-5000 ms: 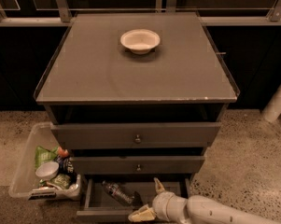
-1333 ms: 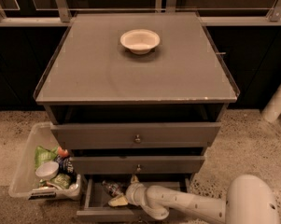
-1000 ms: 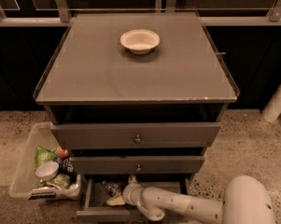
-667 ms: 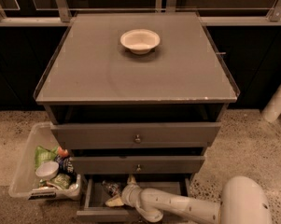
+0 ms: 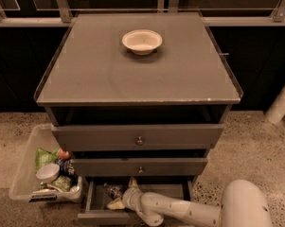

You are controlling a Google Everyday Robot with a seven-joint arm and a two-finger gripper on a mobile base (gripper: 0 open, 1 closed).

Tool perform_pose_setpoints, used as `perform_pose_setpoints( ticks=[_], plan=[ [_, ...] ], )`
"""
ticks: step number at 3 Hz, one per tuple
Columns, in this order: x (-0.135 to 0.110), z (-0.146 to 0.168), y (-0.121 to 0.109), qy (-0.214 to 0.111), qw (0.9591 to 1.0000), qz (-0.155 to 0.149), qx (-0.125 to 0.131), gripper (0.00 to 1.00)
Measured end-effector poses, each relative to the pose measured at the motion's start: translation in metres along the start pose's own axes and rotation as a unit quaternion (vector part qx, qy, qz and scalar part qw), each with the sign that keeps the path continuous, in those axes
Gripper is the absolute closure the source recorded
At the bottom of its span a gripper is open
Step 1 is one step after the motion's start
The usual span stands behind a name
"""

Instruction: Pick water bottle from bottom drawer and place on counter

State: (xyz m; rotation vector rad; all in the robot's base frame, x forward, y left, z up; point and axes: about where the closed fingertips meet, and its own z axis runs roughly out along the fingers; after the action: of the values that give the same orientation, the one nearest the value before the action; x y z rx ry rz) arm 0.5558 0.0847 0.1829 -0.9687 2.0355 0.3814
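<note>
The bottom drawer is pulled open under two other grey drawers. The water bottle lies on its side in the drawer's left part, only partly visible in the dark. My gripper reaches into the drawer from the right. It is open, with one finger pointing up by the middle drawer's underside and the other low, just in front of the bottle. I cannot tell whether it touches the bottle. The grey counter is above.
A white bowl stands on the counter near its back middle. A clear bin with snack packets and a small cup sits on the floor left of the drawers. The top drawer is slightly out. A white post stands at the right.
My gripper has moved left, from the drawer's right front to deep inside next to the bottle. In the last second it crept slightly further left. The bottle has not moved.
</note>
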Motion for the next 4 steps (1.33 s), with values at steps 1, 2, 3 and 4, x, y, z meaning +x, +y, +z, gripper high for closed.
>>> perform_pose_setpoints(
  ticks=[1,2,3,4],
  plan=[
    [0.0,0.005,-0.005,0.002,0.9999,-0.01,0.007,0.0],
    [0.003,0.01,-0.008,0.007,0.9998,-0.016,0.011,0.0],
    [0.007,0.016,-0.008,0.012,0.9997,-0.018,0.01,0.0],
    [0.015,0.021,-0.004,0.019,0.9997,-0.011,0.006,0.0]
  ],
)
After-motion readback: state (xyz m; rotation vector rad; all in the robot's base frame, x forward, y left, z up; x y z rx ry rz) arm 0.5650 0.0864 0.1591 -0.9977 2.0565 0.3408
